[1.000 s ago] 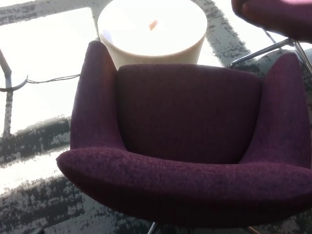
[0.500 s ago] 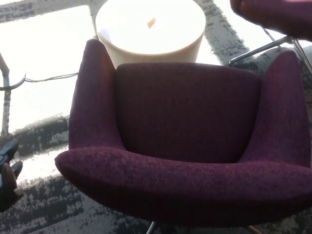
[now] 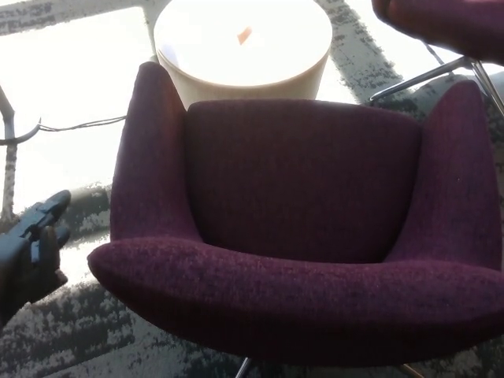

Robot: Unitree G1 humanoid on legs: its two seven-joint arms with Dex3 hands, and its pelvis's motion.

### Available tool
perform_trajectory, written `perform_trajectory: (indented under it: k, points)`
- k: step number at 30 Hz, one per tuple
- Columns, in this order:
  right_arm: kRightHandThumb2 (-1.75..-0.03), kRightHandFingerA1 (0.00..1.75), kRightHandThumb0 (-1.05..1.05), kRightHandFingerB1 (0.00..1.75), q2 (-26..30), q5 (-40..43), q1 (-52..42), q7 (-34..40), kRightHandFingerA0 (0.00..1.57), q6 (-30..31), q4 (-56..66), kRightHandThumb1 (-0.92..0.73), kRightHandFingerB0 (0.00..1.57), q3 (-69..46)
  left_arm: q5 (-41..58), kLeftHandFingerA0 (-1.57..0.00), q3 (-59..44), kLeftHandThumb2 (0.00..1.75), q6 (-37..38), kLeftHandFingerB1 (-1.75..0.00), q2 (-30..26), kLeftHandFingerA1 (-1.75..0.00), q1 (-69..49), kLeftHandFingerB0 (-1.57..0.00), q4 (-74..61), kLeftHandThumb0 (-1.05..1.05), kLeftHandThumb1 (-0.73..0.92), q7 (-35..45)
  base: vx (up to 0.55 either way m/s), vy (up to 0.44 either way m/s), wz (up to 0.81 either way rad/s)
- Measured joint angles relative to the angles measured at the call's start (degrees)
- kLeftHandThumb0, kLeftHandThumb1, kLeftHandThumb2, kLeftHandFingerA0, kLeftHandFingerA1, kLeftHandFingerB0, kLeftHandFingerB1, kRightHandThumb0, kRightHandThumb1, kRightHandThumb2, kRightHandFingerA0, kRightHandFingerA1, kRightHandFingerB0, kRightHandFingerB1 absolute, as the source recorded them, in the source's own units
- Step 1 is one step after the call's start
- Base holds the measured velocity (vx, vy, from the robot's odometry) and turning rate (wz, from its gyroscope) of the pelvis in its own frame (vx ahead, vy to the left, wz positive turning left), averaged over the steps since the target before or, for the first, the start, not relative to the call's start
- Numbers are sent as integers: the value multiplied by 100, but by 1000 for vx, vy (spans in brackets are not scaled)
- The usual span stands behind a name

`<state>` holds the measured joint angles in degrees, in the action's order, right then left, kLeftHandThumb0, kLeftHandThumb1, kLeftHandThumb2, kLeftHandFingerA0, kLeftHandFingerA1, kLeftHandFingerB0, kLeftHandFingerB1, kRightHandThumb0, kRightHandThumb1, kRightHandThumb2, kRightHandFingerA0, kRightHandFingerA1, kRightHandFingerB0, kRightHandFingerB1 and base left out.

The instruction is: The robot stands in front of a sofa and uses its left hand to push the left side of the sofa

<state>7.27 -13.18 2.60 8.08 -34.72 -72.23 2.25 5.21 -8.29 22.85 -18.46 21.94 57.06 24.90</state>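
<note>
Head view: a purple upholstered sofa (image 3: 303, 228), shaped like a tub armchair, fills most of the frame. Its backrest rim runs as the long axis across the lower part of the frame, from lower left to lower right, and its seat opens toward the top of the frame, flanked by two raised arms. The sofa's left arm stands at centre left, sloping from the upper middle down to the rim.

The left hand (image 3: 31, 248) enters at the lower left edge, near the left end of the backrest rim but apart from it, with a strip of floor between them. Its fingers (image 3: 49, 211) look spread and hold nothing, though the dark shape is hard to read. The right hand is not in view.

A round cream side table (image 3: 242, 47) sits just beyond the seat's front edge at top centre. A second purple chair (image 3: 441, 24) with metal legs occupies the upper right. Patterned grey carpet (image 3: 71, 331) lies open to the left, crossed by a thin cable (image 3: 79, 126).
</note>
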Motion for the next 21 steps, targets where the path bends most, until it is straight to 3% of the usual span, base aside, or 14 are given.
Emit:
perform_trajectory:
  k: [1,2,3,4,5,6,7,9,10,19,21]
  points:
    - [-63,45,-58,42,-3,0,0,2,63,-2,0,-76,58,-2,-38,0,87,123,-42,-12,15,-15,23,0,25,-90,81,-9,0,0,0]
    - [-63,43,-60,41,-6,1,0,3,60,-3,0,-76,57,-4,-57,0,133,97,-65,-13,27,-12,36,0,38,-98,78,-14,0,0,0]
    - [-63,44,-61,41,-9,0,0,4,60,-6,0,-77,57,-4,-78,0,190,122,-88,-13,41,-14,51,-1,52,-92,78,-25,0,0,0]
    - [-63,43,-60,41,-9,-1,-1,5,58,-6,-2,-77,56,-2,-123,0,298,101,-129,-10,77,-12,85,0,76,-98,79,-53,0,0,0]
    - [-63,43,-60,41,-9,-6,0,10,58,-6,-1,-77,56,8,-173,0,380,101,-165,-10,116,-12,103,0,88,-98,79,-76,0,0,0]
    - [-63,43,-60,41,-10,-11,0,14,60,-7,-2,-76,57,15,-207,0,456,123,-184,-14,141,-16,109,0,94,-88,78,-90,0,0,0]
    - [-63,44,-59,41,-10,-11,-1,19,60,-8,-6,-76,57,17,-234,0,525,125,-198,-7,167,-10,121,0,94,-97,85,-110,0,0,0]
    - [-63,44,-59,41,-10,-6,-1,18,60,-14,-11,-76,57,7,-263,0,596,125,-222,-7,233,-10,148,0,92,-97,85,-165,0,0,0]
    - [-63,46,-59,41,-11,-3,-1,18,67,-17,-11,-77,56,2,-271,0,622,123,-225,-7,255,-10,153,0,91,-97,80,-195,0,0,0]
    - [-63,45,-61,41,-11,-8,-1,53,63,-39,-19,-77,56,6,-356,0,976,123,-347,-9,451,-14,27,0,-300,-96,79,-393,0,0,0]
    - [-63,50,-61,41,-11,-6,-1,54,72,-41,-19,-76,56,1,-396,0,1038,123,-354,-11,467,-15,-27,0,-411,-93,79,-426,0,0,0]
